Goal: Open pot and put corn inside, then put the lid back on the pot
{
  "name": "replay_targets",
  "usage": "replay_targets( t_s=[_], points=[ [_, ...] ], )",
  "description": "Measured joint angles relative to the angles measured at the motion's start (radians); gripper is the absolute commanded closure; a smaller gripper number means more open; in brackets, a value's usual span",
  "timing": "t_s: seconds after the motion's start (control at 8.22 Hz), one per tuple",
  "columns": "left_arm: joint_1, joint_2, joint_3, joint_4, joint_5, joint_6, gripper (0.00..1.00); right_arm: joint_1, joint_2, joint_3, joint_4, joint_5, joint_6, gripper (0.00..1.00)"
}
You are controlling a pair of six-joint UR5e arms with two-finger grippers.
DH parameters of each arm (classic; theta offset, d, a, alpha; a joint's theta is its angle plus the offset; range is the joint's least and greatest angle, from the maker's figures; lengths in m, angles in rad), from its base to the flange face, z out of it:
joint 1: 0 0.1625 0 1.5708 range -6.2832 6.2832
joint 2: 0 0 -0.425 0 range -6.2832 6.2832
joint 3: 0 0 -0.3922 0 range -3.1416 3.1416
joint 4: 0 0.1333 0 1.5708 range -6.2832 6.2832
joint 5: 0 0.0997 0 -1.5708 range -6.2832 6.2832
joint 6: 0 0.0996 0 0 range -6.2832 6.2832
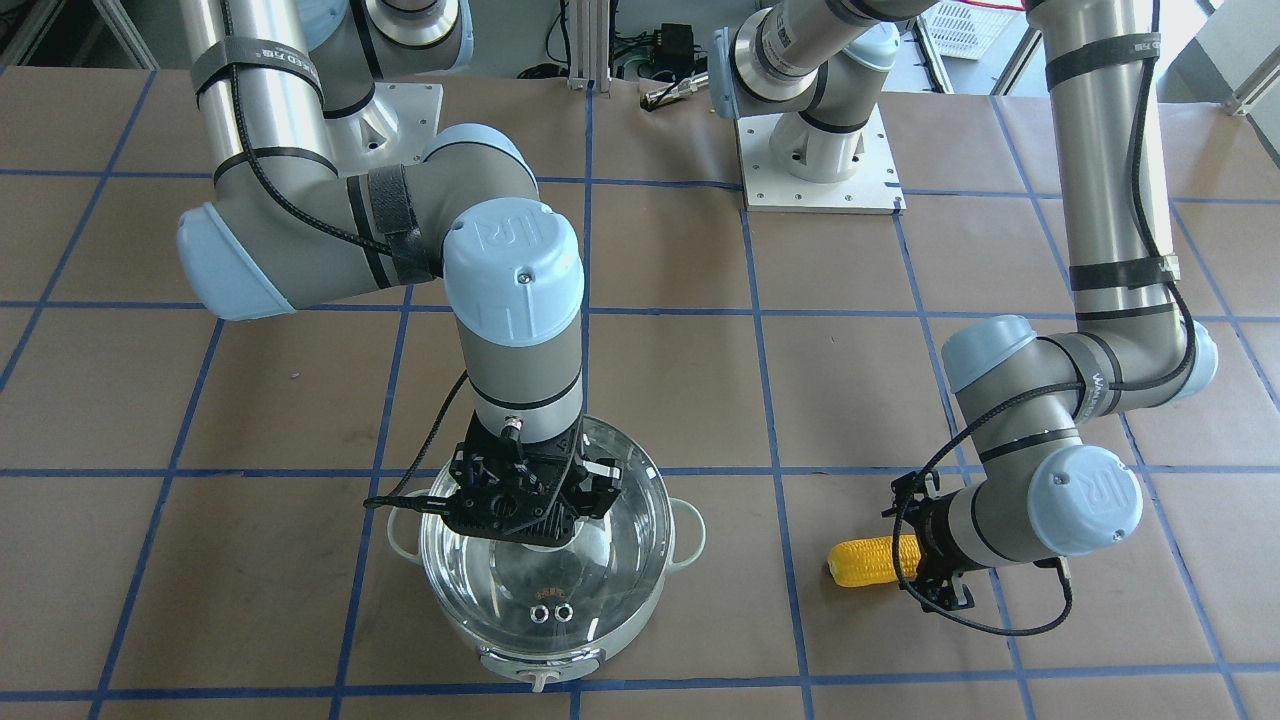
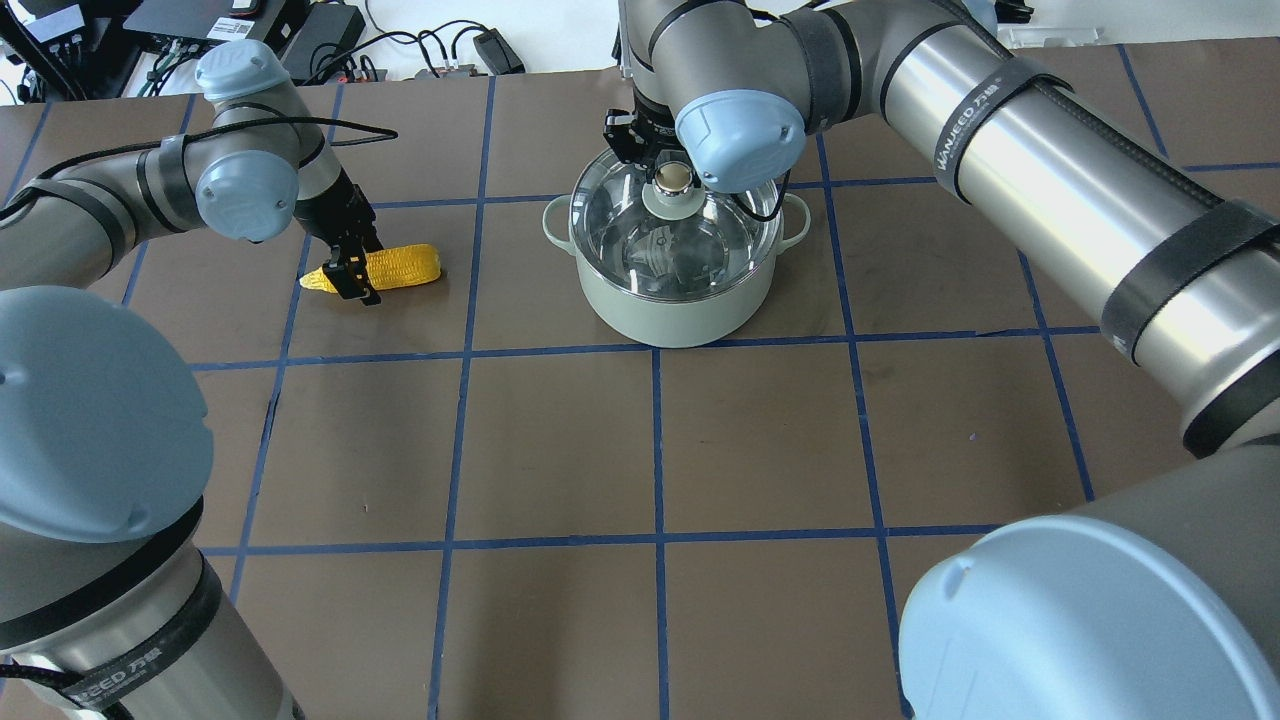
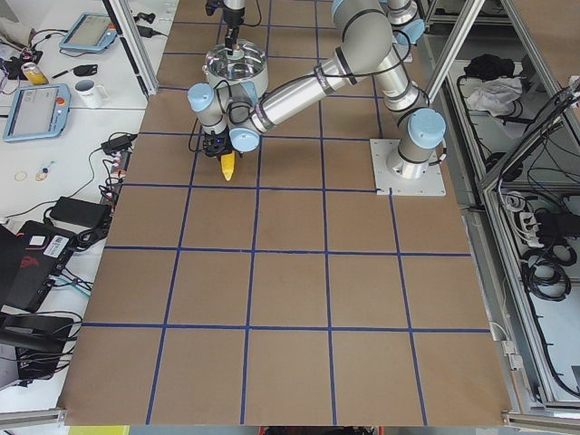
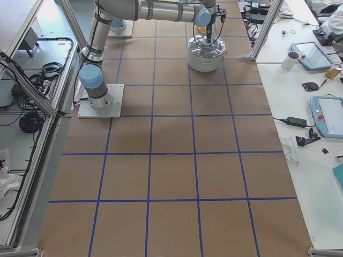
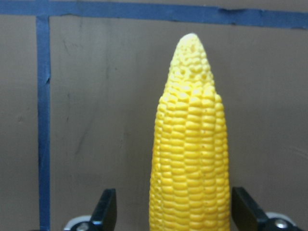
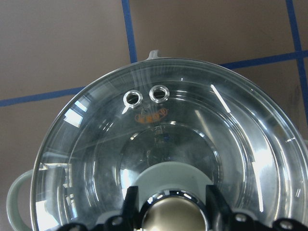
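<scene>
The pale green pot [image 2: 680, 310] stands on the table with the clear glass lid [image 2: 700, 240] resting on it. My right gripper [image 2: 665, 170] comes down from above, and in the right wrist view its fingers press both sides of the beige knob [image 6: 174, 216] of the lid [image 6: 183, 125]. The lid is not lifted. The yellow corn [image 2: 400, 267] lies flat on the table to the pot's left. My left gripper [image 5: 175, 211] is open and straddles the thick end of the corn [image 5: 190, 144], with a gap at one finger [image 5: 107, 211].
The table is brown paper with a blue tape grid. The arms' white base plates [image 1: 820, 170] stand at the robot's edge. Beyond the pot's end of the table, a side bench holds tablets [image 4: 328, 115] and a mug [image 4: 292, 58].
</scene>
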Motion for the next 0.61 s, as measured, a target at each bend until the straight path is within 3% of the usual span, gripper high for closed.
replay_targets(
  t_s=[0.24,0.36,0.49,0.61],
  points=[
    [-0.013,-0.002,-0.001,0.013,0.0,0.014,0.72,0.0,0.0,0.001,0.0,0.001,-0.001,0.64],
    [-0.015,-0.002,-0.001,0.015,0.0,0.017,0.9,0.0,-0.001,0.003,0.0,0.001,-0.005,0.66],
    [-0.017,-0.002,-0.001,0.016,-0.001,0.018,1.0,0.0,-0.004,0.003,0.001,0.0,-0.015,0.67],
    [-0.02,0.0,-0.001,0.017,-0.002,0.018,1.0,-0.002,-0.012,0.002,0.001,0.001,-0.024,0.67]
  ],
)
